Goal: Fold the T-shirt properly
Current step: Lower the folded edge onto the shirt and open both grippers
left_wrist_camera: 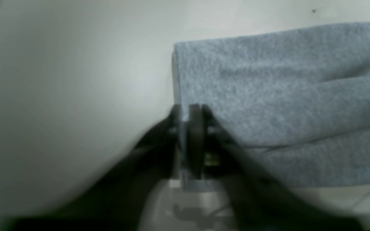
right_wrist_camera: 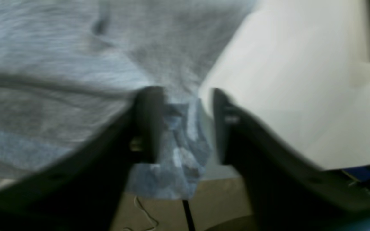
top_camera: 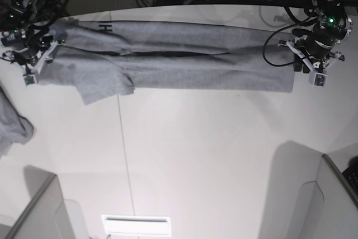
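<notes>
T-shirt point(top_camera: 184, 62) folded into long band, lying left-right across table point(top_camera: 196, 149)

My base camera looks straight down from high above the white table point(top_camera: 184, 155), taking in the long heather-grey cotton T-shirt point(top_camera: 173, 62) end to end. My left wrist camera sits close over one end of that shirt point(left_wrist_camera: 284, 96), my right wrist camera close over the other point(right_wrist_camera: 59, 64). All three views share its grey cloth.

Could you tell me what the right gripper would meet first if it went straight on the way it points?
Most likely the T-shirt: the right gripper stands open around its bunched edge, though depth is unclear.
</notes>
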You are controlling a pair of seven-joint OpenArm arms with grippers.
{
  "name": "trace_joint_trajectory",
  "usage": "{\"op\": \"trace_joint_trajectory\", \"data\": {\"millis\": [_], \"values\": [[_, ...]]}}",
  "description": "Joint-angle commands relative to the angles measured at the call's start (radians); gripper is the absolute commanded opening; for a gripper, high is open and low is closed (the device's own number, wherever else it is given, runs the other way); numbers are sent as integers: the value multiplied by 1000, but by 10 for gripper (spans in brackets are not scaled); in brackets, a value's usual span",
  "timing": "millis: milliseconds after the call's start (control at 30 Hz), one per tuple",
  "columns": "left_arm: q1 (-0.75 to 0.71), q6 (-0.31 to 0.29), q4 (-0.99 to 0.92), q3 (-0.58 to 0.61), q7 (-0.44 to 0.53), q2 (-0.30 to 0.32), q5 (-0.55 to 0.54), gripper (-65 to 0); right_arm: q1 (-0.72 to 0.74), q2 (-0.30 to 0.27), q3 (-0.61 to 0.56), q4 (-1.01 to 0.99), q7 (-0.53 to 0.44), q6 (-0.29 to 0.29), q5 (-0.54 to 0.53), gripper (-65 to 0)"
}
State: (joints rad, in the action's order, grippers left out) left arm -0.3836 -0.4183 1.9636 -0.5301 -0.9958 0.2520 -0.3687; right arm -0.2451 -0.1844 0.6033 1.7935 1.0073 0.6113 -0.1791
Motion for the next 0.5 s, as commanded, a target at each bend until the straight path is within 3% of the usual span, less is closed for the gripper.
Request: {"op": "trace_joint_trajectory", "data": {"millis": [0, 133, 200, 267, 333, 367, 467], "values": [[2, 5, 15, -9, 16, 13, -6, -357, 3, -16, 4, 29, -11, 2, -7, -348], [13, 5, 23, -11, 18, 10, -14, -115, -18, -13, -6, 116, -12, 3, -9, -392], [24, 5, 23, -6, 21, 4, -16, -66, -10, -11, -9, 133, -15, 3, -9, -420], [59, 5, 15, 0, 19, -26, -16, -81, 19, -17, -36, 121, -20, 3, -9, -476], [87, 5, 1, 0, 19, -58, -8, -178, 49, -20, -58, 75, -20, 3, -9, -596], [102, 5, -4, 1, 19, -66, -6, -258, 69, -28, -64, 45, -20, 3, -9, -650], [134, 5, -31, 1, 18, -79, -6, -629, 126, -48, -84, -88, -23, 3, -9, -650]]}}
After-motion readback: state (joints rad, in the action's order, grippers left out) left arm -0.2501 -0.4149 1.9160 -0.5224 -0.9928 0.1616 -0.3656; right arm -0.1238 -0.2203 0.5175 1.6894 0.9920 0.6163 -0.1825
